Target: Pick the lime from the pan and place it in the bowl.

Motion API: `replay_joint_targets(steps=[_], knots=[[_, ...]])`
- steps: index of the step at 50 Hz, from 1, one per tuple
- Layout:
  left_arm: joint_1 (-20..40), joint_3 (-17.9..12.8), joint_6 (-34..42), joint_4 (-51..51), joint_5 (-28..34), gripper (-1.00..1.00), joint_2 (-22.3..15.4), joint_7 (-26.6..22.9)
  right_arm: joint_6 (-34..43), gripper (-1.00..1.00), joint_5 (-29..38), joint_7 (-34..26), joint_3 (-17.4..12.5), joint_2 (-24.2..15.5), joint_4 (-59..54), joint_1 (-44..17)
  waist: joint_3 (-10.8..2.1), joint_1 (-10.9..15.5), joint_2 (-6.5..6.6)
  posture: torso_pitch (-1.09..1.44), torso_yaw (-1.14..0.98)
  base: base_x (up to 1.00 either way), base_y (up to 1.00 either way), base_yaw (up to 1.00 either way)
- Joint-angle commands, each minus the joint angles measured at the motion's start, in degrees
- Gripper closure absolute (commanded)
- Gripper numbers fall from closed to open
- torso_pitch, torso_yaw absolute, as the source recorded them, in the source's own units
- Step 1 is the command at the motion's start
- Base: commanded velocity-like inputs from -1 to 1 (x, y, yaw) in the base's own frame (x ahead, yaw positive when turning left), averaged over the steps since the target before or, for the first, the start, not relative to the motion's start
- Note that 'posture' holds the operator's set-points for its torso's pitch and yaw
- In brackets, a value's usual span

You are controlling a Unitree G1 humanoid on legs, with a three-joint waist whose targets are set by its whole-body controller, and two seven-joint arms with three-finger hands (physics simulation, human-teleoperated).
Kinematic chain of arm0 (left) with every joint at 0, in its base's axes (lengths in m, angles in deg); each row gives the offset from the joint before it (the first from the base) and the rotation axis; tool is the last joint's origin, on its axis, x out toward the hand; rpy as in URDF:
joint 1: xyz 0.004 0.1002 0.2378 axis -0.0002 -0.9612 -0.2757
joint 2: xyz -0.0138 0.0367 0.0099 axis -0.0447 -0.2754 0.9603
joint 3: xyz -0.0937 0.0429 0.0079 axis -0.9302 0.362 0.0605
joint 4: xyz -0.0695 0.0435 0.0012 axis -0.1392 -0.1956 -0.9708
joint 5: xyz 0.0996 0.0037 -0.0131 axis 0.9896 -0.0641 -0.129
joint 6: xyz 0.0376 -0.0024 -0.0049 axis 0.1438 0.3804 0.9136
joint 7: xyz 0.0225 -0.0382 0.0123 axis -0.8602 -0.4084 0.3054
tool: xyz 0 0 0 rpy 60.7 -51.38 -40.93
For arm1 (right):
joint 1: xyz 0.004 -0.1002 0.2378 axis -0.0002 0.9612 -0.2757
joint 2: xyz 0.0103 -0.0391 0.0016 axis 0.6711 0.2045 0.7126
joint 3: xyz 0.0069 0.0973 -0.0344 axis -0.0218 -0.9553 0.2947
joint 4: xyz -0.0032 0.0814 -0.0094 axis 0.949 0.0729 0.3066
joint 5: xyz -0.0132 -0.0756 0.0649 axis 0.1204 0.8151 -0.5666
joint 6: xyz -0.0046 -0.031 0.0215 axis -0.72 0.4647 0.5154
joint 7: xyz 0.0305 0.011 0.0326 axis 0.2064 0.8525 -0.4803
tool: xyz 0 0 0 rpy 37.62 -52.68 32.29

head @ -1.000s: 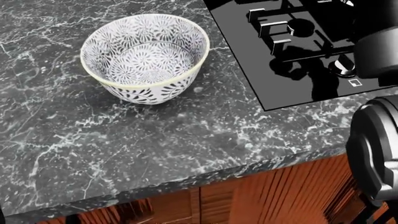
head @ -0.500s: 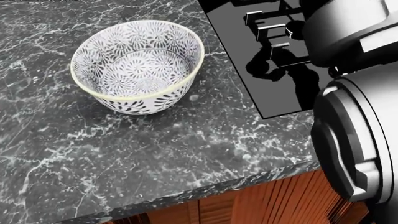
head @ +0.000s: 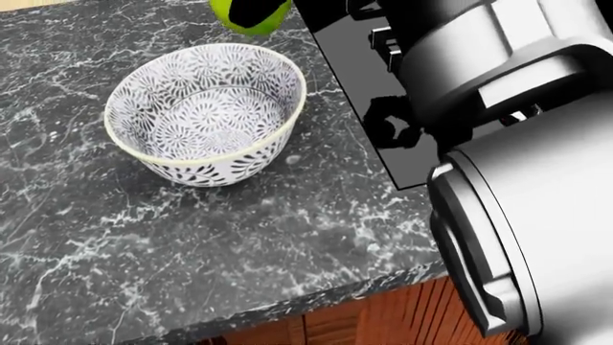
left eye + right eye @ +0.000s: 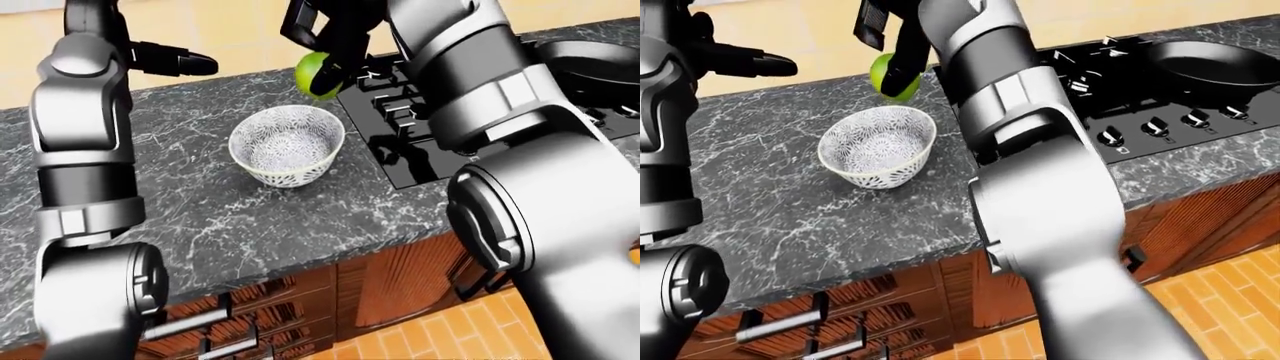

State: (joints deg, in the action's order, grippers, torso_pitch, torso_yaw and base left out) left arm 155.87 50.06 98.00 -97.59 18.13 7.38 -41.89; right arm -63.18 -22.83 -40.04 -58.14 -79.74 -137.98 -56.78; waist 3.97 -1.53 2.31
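The right hand (image 4: pixel 892 56) has its dark fingers pinched round the lime (image 4: pixel 318 73), which hangs in the air above the far edge of the counter (image 3: pixel 239 237), just beyond the bowl's far right rim and close to the far part of the black stove's left edge. In the head view only the lower part of the lime shows at the top edge, partly covered by a dark finger, and it stands a little above and to the right of the bowl's middle, not over the hollow itself. The bowl (image 3: pixel 206 111) sits upright on the dark marbled counter, white with a dark flower pattern and a pale rim, and nothing lies inside it. The pan (image 4: pixel 1205 60) rests on the stove well to the right of the bowl in the right-eye view, black and with nothing in it. The right arm (image 4: pixel 500 112) reaches across the stove's left part toward the lime and fills the right of the head and left-eye views, but runs down the middle of the right-eye view. The left hand (image 4: pixel 175 60) is held over the far left part of the counter, well apart from the bowl, with its fingers stretched out straight and holding nothing. Below the counter's near edge are reddish wooden cabinets (image 4: pixel 300 300) with bar handles
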Motion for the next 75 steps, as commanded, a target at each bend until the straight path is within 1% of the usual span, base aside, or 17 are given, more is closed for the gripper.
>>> replay_joint_targets(steps=[1,10,17,28,34,49,65,75], knots=[[2.07,-0.34,-1.77,2.1,0.23,-1.0,-1.03,0.31,-0.38,1.0,0.31,-1.1,-0.43,-0.16,2.34,-2.42,-2.02,-0.05,0.39,0.0,0.0,0.0,0.0,0.0],[2.25,-0.39,-2.35,1.19,0.17,-1.0,-1.47,0.3,-0.3,1.0,1.02,-3.63,-0.47,1.59,2.46,-2.54,-2.1,-0.33,0.89,0.0,0.0,0.0,0.0,0.0],[2.53,-0.41,-2.92,0.27,0.08,-1.0,-1.45,0.45,-1.76,1.0,0.73,-2.06,-0.92,2.74,0.94,-2.95,-2.18,-0.37,1.16,0.0,0.0,0.0,0.0,0.0],[1.81,-0.87,-3.54,0.0,-0.44,-1.0,-1.96,0.54,-4.21,1.0,-0.17,4.08,-1.4,4.22,-1.47,-2.77,-2.45,-0.19,1.16,0.0,0.0,0.0,0.0,0.0],[1.5,-1.03,-3.13,0.6,-0.71,-1.0,-2.39,0.57,-4.86,1.0,-0.4,5.05,-1.23,4.96,-2.15,-2.23,-2.6,-0.12,1.17,0.0,0.0,0.0,0.0,0.0],[1.11,-0.86,-2.9,1.14,-0.95,-1.0,-2.13,0.76,-6.17,1.0,-0.75,6.62,-1.06,5.99,-2.68,0.05,-2.78,-0.04,1.1,0.0,0.0,0.0,0.0,0.0],[1.92,-0.64,-3.29,0.16,-0.95,-1.0,-1.99,0.73,-6.54,1.0,-0.6,7.41,-0.56,7.66,-2.56,1.94,-2.73,-0.29,1.32,0.0,0.0,0.0,0.0,0.0],[1.41,-0.86,-3.35,0.43,-1.08,-1.0,-2.15,0.65,-7.42,1.0,-0.6,8.75,-0.45,8.65,-3.01,3.86,-2.75,-0.51,1.55,0.0,0.0,0.0,0.0,0.0]])
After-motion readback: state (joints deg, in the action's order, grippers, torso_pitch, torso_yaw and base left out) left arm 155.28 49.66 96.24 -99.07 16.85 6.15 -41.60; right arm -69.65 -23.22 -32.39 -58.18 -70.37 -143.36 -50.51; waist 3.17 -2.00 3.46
